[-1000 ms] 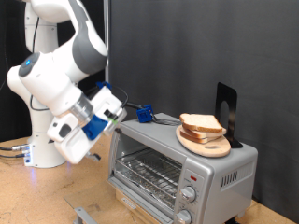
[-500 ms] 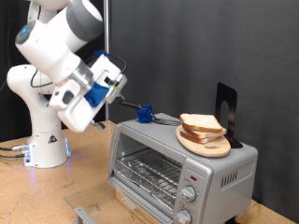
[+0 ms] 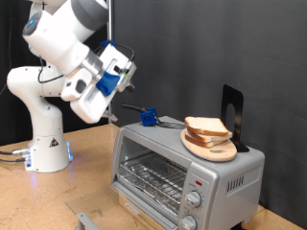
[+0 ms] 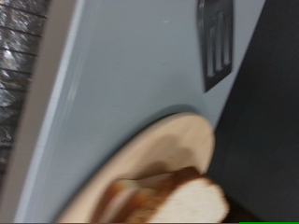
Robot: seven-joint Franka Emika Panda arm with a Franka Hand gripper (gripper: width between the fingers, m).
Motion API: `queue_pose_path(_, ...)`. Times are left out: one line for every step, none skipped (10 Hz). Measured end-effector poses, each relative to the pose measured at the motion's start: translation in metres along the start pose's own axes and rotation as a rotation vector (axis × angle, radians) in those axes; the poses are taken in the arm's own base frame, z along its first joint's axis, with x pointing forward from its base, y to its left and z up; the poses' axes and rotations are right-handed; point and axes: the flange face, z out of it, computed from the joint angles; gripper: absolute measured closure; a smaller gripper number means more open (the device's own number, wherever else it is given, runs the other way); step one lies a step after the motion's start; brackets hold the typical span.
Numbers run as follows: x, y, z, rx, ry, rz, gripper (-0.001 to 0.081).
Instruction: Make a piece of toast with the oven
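While raised above the oven (image 3: 187, 171) off its end away from the bread, gripper (image 3: 123, 69) carries nothing visible, fingers spread wide open. Stacked on a round wooden board (image 3: 211, 149) atop the oven, bread slices (image 3: 206, 127) lie untouched, likely kept handy; wrist view looks down on board (image 4: 159, 154) and slices (image 4: 173, 201).

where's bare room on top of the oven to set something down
Bare silver top of the boxy toaster oven lies between the small blue object and the round wooden board. That board, stacked with bread slices, crowds the exterior view's right.
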Motion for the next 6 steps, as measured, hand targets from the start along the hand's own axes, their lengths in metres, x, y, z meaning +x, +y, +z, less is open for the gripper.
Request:
queue_pose_path(-0.011, -0.012, -0.003, -0.004, -0.004, -0.047, -0.0002)
queue_pose_path(-0.022, -0.023, -0.006, -0.04, -0.006, -0.093, -0.0002)
queue_pose_path(-0.033, -0.034, -0.008, -0.09, 0.003, -0.139, -0.0002)
queue_pose_path(-0.045, -0.044, -0.008, -0.154, 0.019, -0.192, -0.0002)
queue_pose_path(-0.057, -0.056, -0.007, -0.199, 0.042, -0.217, -0.0002)
queue_pose_path(-0.069, -0.068, -0.004, -0.224, 0.048, -0.206, -0.0002)
